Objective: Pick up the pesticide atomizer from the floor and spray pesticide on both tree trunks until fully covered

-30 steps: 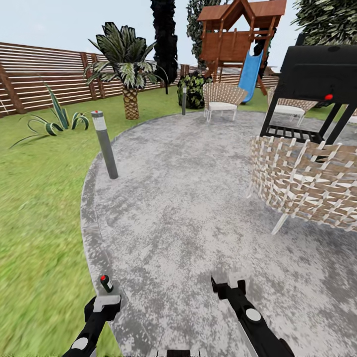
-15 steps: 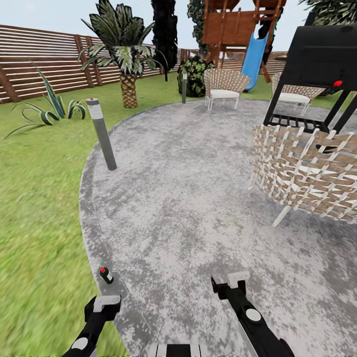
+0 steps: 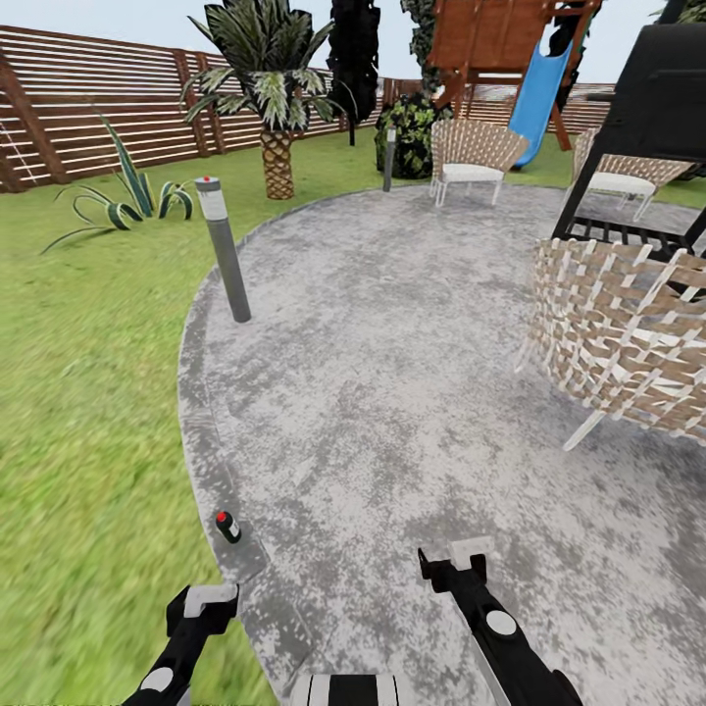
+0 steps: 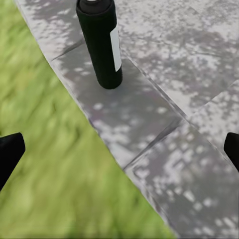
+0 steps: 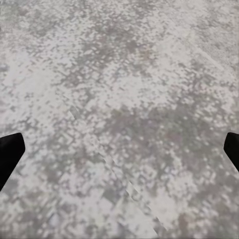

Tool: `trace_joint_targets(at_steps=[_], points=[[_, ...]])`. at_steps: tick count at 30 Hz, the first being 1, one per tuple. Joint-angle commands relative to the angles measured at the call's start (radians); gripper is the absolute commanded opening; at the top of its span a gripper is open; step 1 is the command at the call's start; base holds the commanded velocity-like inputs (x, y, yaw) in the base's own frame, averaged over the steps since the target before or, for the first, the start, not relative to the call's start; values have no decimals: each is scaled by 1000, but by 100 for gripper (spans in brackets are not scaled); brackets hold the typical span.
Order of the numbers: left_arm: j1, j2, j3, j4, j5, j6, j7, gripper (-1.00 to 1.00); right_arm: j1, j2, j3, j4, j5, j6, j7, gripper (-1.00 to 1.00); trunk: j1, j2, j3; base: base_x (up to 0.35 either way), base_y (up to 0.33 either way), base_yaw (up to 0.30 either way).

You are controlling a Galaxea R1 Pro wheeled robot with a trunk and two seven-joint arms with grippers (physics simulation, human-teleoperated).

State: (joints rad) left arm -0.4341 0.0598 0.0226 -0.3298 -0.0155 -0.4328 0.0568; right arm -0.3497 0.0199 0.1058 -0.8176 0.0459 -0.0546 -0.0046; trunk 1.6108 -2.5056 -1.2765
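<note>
The pesticide atomizer (image 3: 227, 526), a small black bottle with a red cap, stands upright on the grey paving's edge beside the lawn. My left gripper (image 3: 201, 610) hovers just short of it, open and empty. In the left wrist view the atomizer (image 4: 101, 42) stands ahead of the open gripper (image 4: 119, 152), apart from both fingertips. My right gripper (image 3: 456, 567) is open over bare paving (image 5: 119, 99), holding nothing. The trees and their trunks are in view.
A grey bollard (image 3: 226, 263) stands at the paving's left edge, a second one (image 3: 389, 159) farther back. Woven chairs (image 3: 628, 343) and a black grill (image 3: 657, 118) are to the right. A palm (image 3: 277, 162), a dark conifer (image 3: 355, 59), a playset slide (image 3: 541, 93) and the slat fence (image 3: 88, 108) lie beyond.
The head view has shifted, so the whole scene slid in the picture. The atomizer now shows a little farther ahead of my left gripper. Both arms hold the same pose.
</note>
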Motion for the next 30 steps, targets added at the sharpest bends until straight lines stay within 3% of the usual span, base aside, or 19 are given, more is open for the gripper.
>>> trace_joint_targets(at_steps=[1, 30], points=[[0, 0, 1, 0, 0, 0, 0, 100, 0, 0, 0, 0, -1, 0, 0, 100, 0, 0, 0, 26, 0, 30], [0, -3, -3, 0, 0, 0, 0, 100, 0, 0, 0, 0, -1, -1, 0, 100, 0, 0, 0, 160, 13, 1]])
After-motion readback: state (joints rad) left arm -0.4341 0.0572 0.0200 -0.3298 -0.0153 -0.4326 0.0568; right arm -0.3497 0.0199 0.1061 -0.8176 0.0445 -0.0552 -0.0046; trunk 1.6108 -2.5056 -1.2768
